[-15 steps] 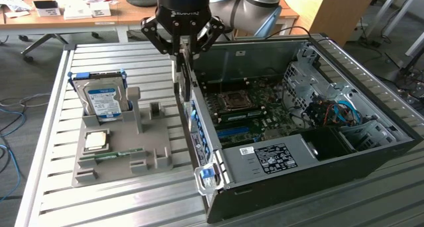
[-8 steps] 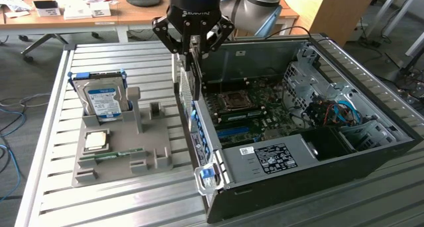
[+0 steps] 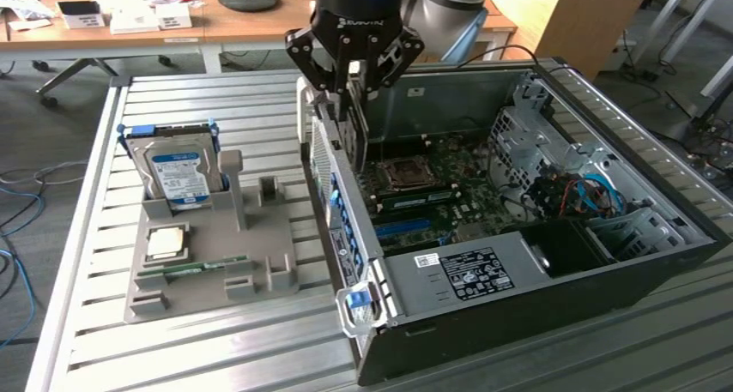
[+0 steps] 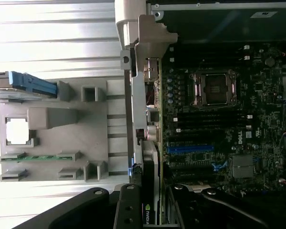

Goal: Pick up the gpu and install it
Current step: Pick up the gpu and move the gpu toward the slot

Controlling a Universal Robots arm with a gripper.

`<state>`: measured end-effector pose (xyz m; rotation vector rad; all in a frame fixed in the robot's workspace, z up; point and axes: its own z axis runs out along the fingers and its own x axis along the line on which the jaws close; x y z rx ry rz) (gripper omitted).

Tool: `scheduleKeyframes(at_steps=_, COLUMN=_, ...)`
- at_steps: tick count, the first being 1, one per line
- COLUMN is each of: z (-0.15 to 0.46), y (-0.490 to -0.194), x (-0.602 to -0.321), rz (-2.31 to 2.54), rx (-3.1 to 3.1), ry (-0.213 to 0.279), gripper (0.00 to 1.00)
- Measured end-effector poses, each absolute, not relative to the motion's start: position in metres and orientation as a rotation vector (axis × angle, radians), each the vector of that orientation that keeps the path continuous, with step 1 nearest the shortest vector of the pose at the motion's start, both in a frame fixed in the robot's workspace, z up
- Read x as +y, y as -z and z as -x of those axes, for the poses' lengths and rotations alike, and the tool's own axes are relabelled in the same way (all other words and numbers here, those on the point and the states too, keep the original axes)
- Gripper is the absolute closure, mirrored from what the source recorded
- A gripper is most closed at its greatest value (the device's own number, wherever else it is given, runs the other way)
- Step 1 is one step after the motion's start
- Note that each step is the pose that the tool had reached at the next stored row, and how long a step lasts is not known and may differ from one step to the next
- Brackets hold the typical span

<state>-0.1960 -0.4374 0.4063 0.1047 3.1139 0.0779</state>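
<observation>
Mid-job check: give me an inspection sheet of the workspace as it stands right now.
Surface: slatted metal table carrying a grey parts tray and an open computer case.
Job's things: gpu held edge-on over the motherboard, beside the case wall on the exterior view's left; not seated.
Clutter: hard drive standing in the tray, processor chip and memory stick lying in it.
Tool: tool closed on the gpu.
Cables: blue and red cables inside the case; a blue cable on the floor.
Surroundings: wooden desk with small items behind the table.
</observation>
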Motion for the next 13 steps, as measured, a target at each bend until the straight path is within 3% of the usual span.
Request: scheduleKeyframes(at_steps=13, z=0.154, y=-0.406, x=-0.437, rz=-0.105, rx=3.114, ry=-0.078, gripper=0.73)
